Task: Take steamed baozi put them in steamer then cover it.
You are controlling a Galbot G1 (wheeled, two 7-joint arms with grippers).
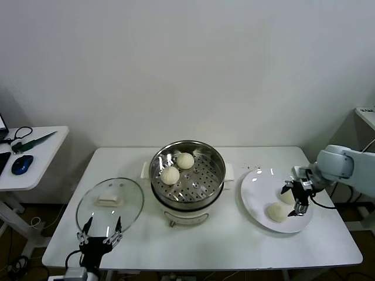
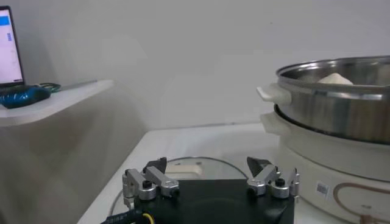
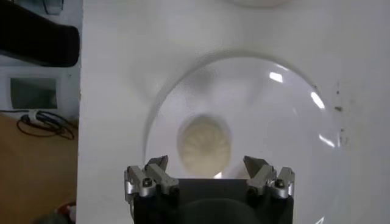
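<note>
White counter (image 1: 222,246), rectangular, against a pale wall. Steamer (image 1: 188,171): shiny steel pot with perforated tray on a cream electric base, standing at the counter's middle, nearer the back edge than the front. Inside it, two steamed baozi (image 1: 177,167), touching or nearly so, on the tray's back-left part; one shows above the rim in the left wrist view (image 2: 334,78). White plate (image 1: 253,196): flat, round, on the counter's right half between the steamer and the right edge. On it, two more buns: one (image 1: 276,211) toward the plate's front, one (image 1: 287,197) just behind it, partly hidden by the right gripper. Right gripper (image 1: 296,199): hovering over the plate's right side, fingers spread apart and holding nothing; in the right wrist view (image 3: 208,169) a bun (image 3: 204,145) lies directly below, between the two fingertips. Cover (image 1: 109,202): clear glass lid with metal rim and cream handle, lying flat near the counter's front-left corner, beside the steamer. Left gripper (image 1: 100,229): at the front edge over the cover's near rim, fingers apart, empty. Side table (image 1: 35,153) off the left edge, carrying a blue mouse (image 1: 21,164).
</note>
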